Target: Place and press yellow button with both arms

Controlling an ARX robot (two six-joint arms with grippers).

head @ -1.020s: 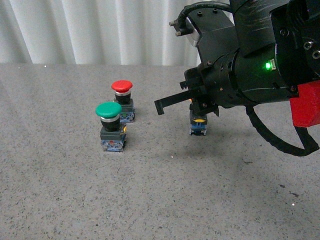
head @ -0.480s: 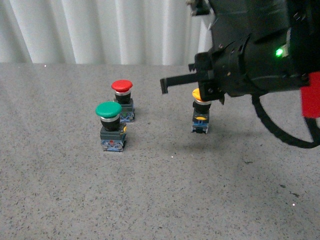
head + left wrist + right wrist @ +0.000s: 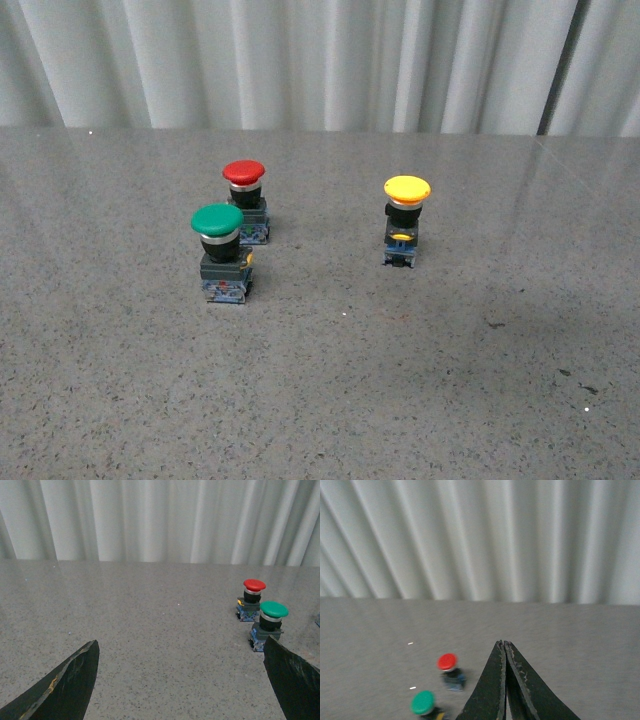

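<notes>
Item: small yellow mushroom-capped push-button (image 3: pixel 406 222) on dark body with bluish base, upright on speckled grey tabletop (image 3: pixel 320 400), right of centre in the front view, unheld

Neighbours: green round-capped push-button (image 3: pixel 220 252) and red round-capped push-button (image 3: pixel 245 201), close together, well apart from the yellow one

Left gripper (image 3: pixel 180 680): black fingers spread wide, empty, low over the table, green cap near one finger

Right gripper (image 3: pixel 505 685): black fingers pressed together, empty, raised above the table; yellow button not in its view

Step, judged: retreating. Keep clear of the cap so the narrow body does not tip

Room: bare table all round the yellow button; white pleated curtain (image 3: pixel 320 60) bounds the far edge
</notes>
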